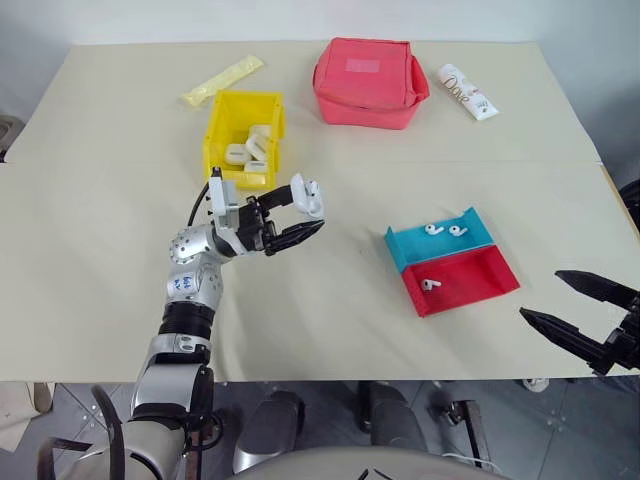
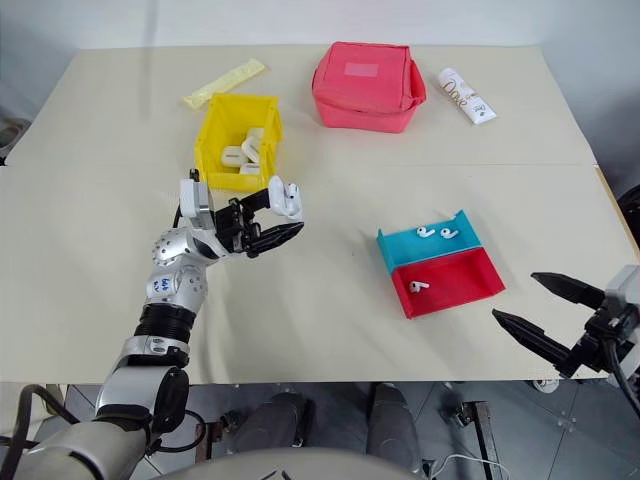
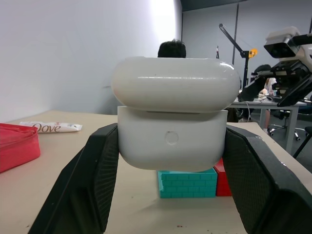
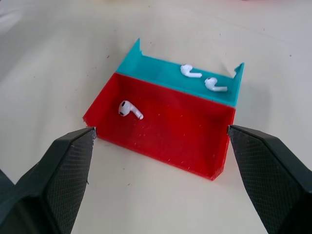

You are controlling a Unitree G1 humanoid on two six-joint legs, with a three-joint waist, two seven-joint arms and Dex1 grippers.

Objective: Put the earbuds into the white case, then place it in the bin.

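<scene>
My left tool (image 1: 300, 215) grips the white case (image 1: 310, 197) (near the bin (image 1: 243, 140)); my right tool (image 1: 575, 312) gapes wide beside the trays (image 1: 455, 270) holding earbuds (image 1: 433, 229).

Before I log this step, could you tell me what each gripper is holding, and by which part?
The left gripper holds the white case by the two sides of its lower body, lid open. The right gripper is open and holds nothing.

A beige table (image 1: 100, 250) carries a yellow bin (image 1: 222, 140), red pouch (image 1: 368, 82), white tube (image 1: 467, 91), pale yellow sachet (image 1: 222, 81), and joined teal tray (image 1: 410, 247) and red tray (image 1: 470, 282)
</scene>
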